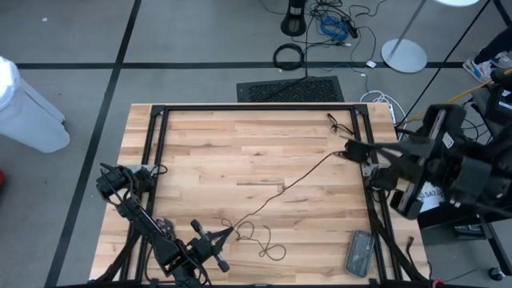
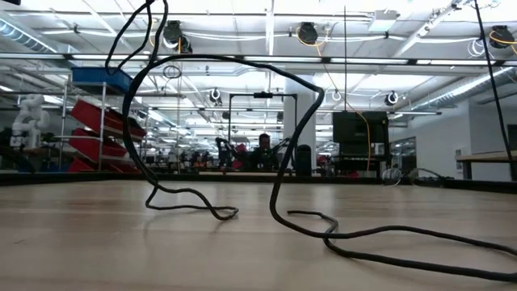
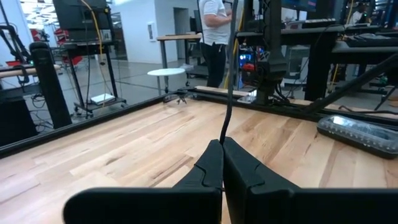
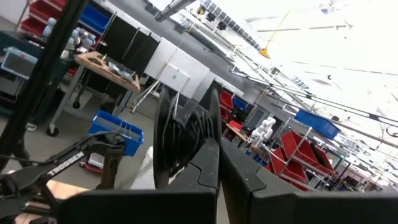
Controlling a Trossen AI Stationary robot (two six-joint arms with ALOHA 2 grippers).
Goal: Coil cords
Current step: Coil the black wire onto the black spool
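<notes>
Thin black cord [image 1: 296, 178]: pinched partway along in closed left gripper [image 1: 228, 234], one end clamped in closed right gripper [image 1: 350, 149], slack across desk [image 1: 240, 136].

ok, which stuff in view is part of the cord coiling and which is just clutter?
Job:
- thin black cord, strung across the table
- left gripper, fingers shut on the cord
- right gripper, fingers shut at one end of the cord

Clutter:
- grey device, near table corner
- floor mat

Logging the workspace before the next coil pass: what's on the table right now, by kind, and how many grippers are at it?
Thin black cords: 2
Grey flat device: 1
Grippers shut: 2, left gripper on the cord, right gripper at the cord's far end
Total: 5
</notes>
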